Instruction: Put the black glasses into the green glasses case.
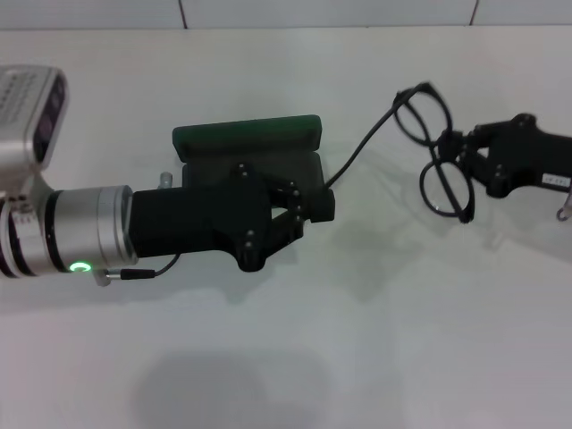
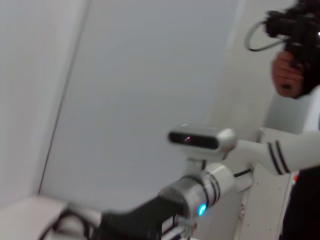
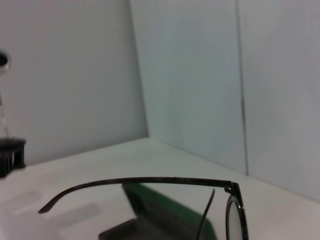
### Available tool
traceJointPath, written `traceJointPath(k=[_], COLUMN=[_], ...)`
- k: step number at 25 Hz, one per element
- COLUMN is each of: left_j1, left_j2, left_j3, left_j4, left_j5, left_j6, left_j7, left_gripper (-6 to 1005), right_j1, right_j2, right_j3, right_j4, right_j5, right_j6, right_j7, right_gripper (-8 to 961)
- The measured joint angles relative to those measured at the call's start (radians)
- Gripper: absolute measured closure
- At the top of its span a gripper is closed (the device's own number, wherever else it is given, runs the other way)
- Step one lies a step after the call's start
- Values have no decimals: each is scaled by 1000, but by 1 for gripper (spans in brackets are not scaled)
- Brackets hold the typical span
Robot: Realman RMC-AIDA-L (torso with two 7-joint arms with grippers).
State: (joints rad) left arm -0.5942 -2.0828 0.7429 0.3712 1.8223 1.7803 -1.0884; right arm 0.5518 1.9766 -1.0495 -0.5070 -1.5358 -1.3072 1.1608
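The green glasses case lies open at the table's middle, with its green lid on the far side and its dark base mostly hidden under my left gripper. That gripper is shut above the base's right end. My right gripper is shut on the bridge of the black glasses and holds them above the table to the right of the case. One long temple arm reaches toward the case's right end. In the right wrist view a temple stretches above the case.
The white table runs to a wall at the back. My left arm's silver wrist lies across the left side. The left wrist view shows my right arm and a person's hand beyond.
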Motion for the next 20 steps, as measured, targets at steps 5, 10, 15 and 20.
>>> traceJointPath(k=[5, 10, 15, 20], left_j1=[1, 1, -3, -7], left_j2=[-1, 0, 2, 1], left_j3=[5, 5, 8, 42], left_j4=[-5, -9, -9, -9], left_j5=[-2, 0, 11, 12], left_j6=[6, 3, 7, 12], left_j7=[59, 40, -7, -22], left_gripper=[992, 993, 992, 992], right_j1=[27, 62, 94, 118], right_j2=[26, 37, 38, 38], right_j3=[0, -32, -52, -52], right_j4=[-12, -20, -23, -25], right_j5=[-89, -124, -125, -125], right_j6=[-7, -36, -55, -82], right_j7=[-6, -17, -24, -28], right_gripper=[915, 915, 915, 915])
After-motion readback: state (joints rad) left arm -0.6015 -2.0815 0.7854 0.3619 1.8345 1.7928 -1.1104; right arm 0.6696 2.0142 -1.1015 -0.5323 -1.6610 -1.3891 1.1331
